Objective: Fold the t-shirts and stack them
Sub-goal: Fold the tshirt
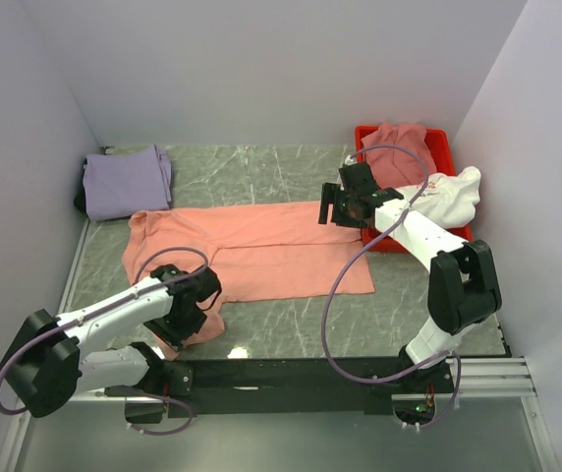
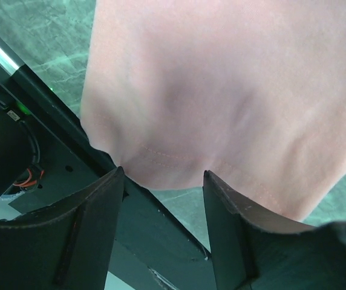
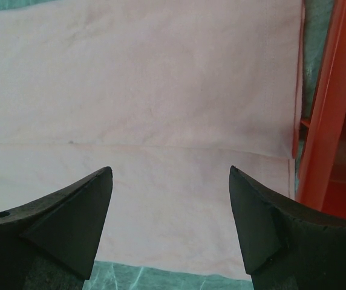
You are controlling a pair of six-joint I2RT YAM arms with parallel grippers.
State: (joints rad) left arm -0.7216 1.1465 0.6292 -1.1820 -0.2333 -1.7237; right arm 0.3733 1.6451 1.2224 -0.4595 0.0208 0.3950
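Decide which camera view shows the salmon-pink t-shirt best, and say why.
The top external view: it shows nearly the whole salmon-pink t-shirt spread across the table. The left wrist view shows only a hemmed edge; the right wrist view shows a flat stretch with a crease, ending beside the red bin.

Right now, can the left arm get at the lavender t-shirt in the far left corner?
Probably yes. The left gripper is open, and only the flat salmon-pink t-shirt lies between it and the lavender t-shirt; a long stretch, though.
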